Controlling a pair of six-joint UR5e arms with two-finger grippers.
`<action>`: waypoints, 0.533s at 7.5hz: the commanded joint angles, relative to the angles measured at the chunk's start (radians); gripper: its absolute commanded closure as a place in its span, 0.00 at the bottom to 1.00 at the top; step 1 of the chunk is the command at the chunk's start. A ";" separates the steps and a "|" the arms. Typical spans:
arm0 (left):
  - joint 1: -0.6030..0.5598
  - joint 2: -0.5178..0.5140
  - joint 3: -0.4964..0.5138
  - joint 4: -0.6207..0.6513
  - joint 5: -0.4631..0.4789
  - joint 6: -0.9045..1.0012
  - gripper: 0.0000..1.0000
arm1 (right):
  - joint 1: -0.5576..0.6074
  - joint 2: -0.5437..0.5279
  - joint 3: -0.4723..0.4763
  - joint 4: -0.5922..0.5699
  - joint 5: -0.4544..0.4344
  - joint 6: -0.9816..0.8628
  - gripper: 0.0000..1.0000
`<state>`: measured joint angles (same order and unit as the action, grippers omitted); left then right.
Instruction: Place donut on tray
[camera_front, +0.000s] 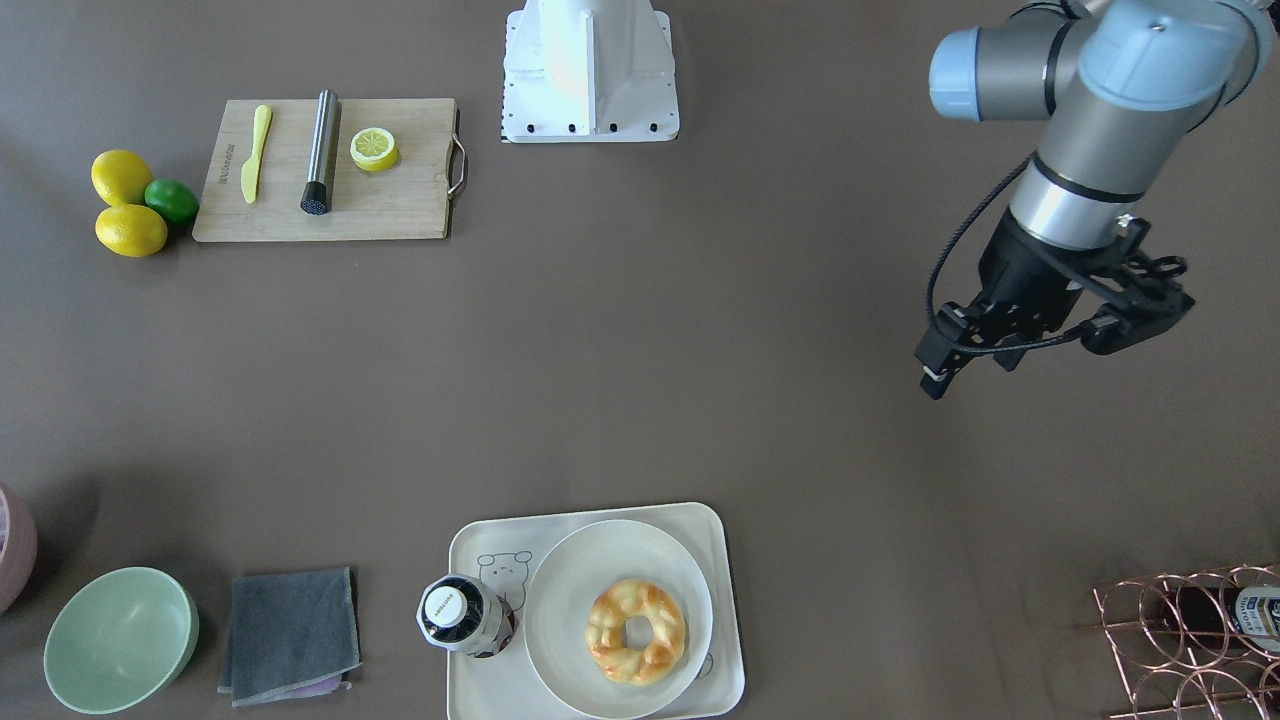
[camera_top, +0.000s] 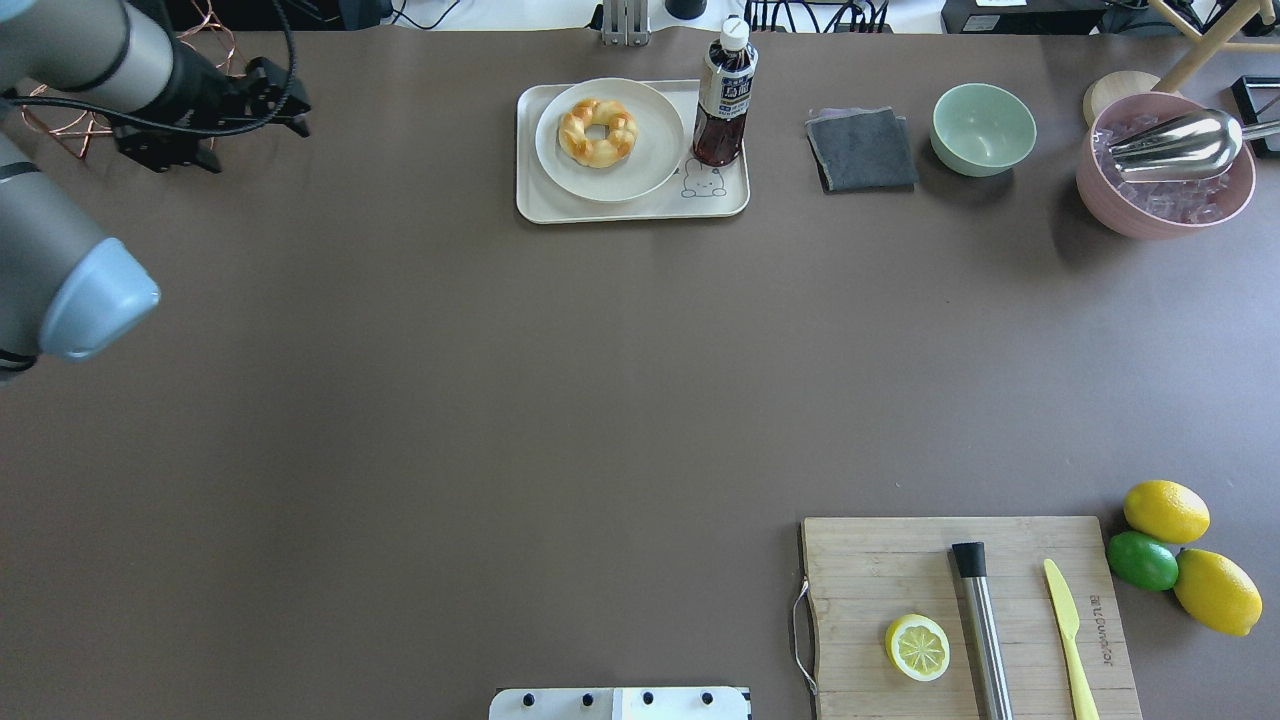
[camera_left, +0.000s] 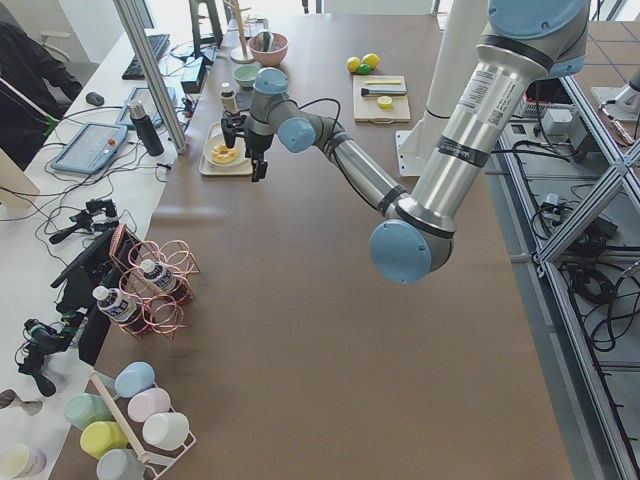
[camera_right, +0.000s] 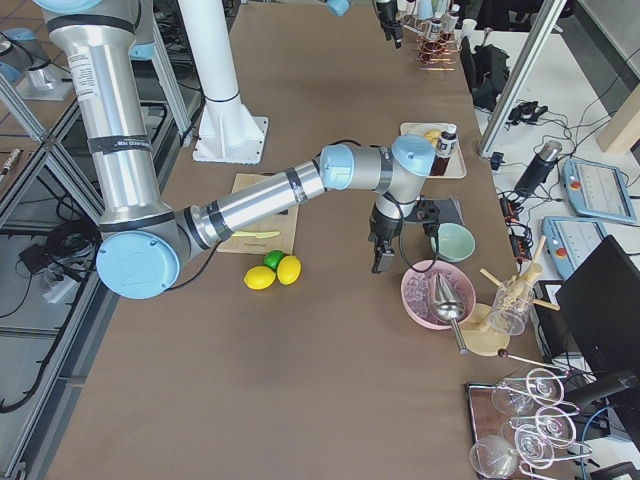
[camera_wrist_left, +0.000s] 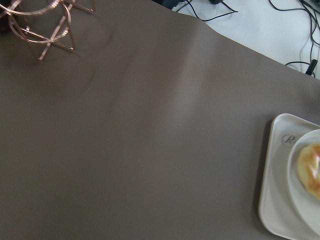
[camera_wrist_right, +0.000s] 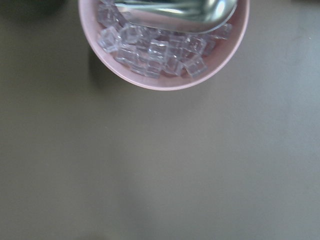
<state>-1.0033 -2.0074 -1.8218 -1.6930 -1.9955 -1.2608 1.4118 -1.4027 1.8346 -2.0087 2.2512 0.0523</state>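
The donut (camera_front: 610, 630) is a golden-brown braided ring. It lies on a round white plate (camera_front: 560, 600), and the plate stands on the cream tray (camera_front: 480, 690) with the bear drawing. The donut (camera_top: 575, 135) and tray (camera_top: 620, 208) also show in the overhead view at the table's far side. My left gripper (camera_front: 970, 365) hangs open and empty above bare table, well to the side of the tray. The left wrist view shows the tray's corner (camera_wrist_left: 275, 190) and the donut's edge (camera_wrist_left: 312, 167). My right gripper (camera_right: 380, 255) hovers beside the pink ice bowl; I cannot tell whether it is open or shut.
A dark tea bottle (camera_top: 723, 100) stands on the tray beside the plate. A grey cloth (camera_top: 862, 150), a green bowl (camera_top: 983, 130) and a pink ice bowl with a metal scoop (camera_top: 1165, 170) lie further along. A cutting board (camera_top: 900, 560) holds a lemon half. A copper bottle rack (camera_front: 1190, 640) stands beyond the left gripper.
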 joint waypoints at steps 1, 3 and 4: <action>-0.203 0.227 -0.057 0.049 -0.120 0.463 0.02 | 0.087 -0.100 -0.038 0.002 -0.035 -0.184 0.00; -0.379 0.329 0.017 0.055 -0.209 0.863 0.02 | 0.101 -0.145 -0.047 0.004 -0.036 -0.190 0.00; -0.429 0.332 0.057 0.125 -0.207 0.991 0.02 | 0.102 -0.151 -0.067 0.022 -0.038 -0.189 0.00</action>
<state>-1.3171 -1.7178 -1.8313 -1.6365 -2.1721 -0.5432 1.5045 -1.5311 1.7918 -2.0043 2.2164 -0.1303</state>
